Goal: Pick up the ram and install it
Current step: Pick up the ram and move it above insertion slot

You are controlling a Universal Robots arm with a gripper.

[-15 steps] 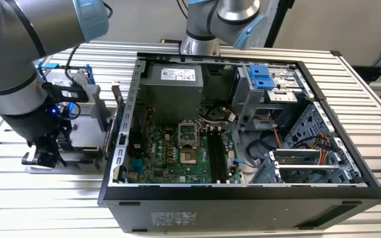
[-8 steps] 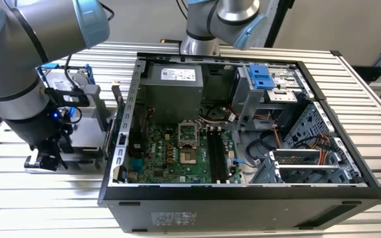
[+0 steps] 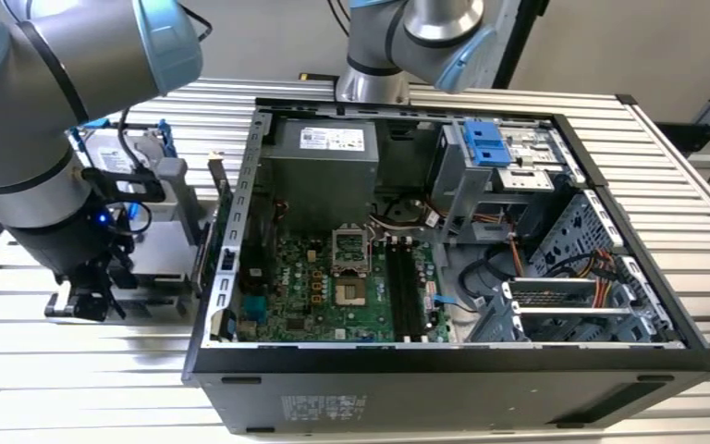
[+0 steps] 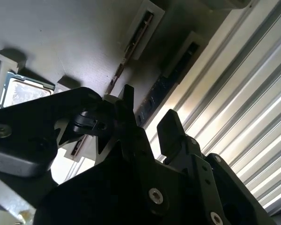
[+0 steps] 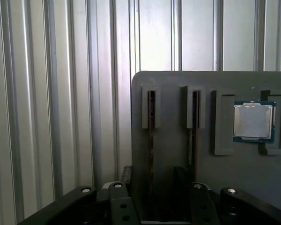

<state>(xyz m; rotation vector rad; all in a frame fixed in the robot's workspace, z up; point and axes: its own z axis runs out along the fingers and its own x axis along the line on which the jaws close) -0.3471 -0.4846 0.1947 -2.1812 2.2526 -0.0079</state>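
Note:
The ram [image 4: 165, 89] is a thin dark stick standing on edge in the outer slot of a grey holder tray [image 4: 61, 42], next to the tray's edge. In the first wrist view the same ram [image 5: 151, 126] runs down between my black fingers. My gripper [image 4: 148, 105] [image 5: 152, 171] is open, one finger on each side of the ram, with a gap on both sides. A second stick [image 5: 193, 126] stands in the neighbouring slot. In the exterior view my gripper [image 3: 84, 298] hangs low over this tray [image 3: 164, 268], on the exterior view's left of the open computer case [image 3: 454, 361].
A processor chip [image 5: 254, 121] lies in a recess of the tray beside the second stick. Inside the case lie the green motherboard [image 3: 330, 296] and its black slots [image 3: 405, 287]. A silver drive in a blue frame [image 3: 121, 153] stands behind the tray. A ribbed metal table [image 5: 51, 103] surrounds everything.

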